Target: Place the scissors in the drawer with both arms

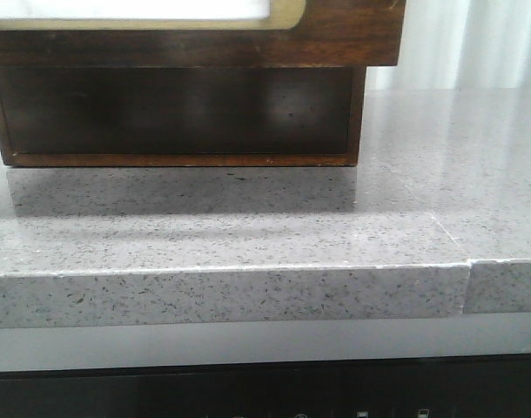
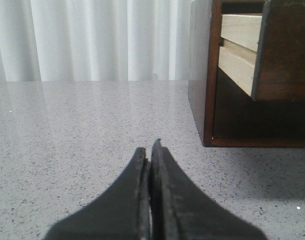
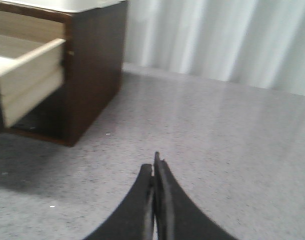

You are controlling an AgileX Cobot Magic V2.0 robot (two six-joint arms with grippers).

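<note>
Both claws are pinched tight with nothing in them: the left claw point(image 2: 150, 146) has its two black fingers pressed together, and the right claw point(image 3: 154, 161) looks just the same. Each one hangs low over the grey speckled table point(image 1: 422, 192), apart from the brown chest point(image 2: 202, 75). The drawer point(image 1: 335, 30) is pulled out of the chest. In the front view its dark front with the pale panel and cream frame sticks out over the table, and the dark hole under it is a bare slot. From the sides you can see the drawer's light wooden walls point(image 3: 30, 82) poking out. The scissors are not in any picture. They may be inside the drawer, or somewhere the cameras do not look, but I cannot tell which. The top of the drawer is only partly in view. My guess is that the job is at one of its ends: either the scissors are yet to be found, or they are in and the drawer just needs a push. If they are still out, one claw must open up, find them and pick them up, then drop them in the drawer. If they are in, a claw should press flat on the drawer front and slide it shut. No words or labels can be read anywhere.
</note>
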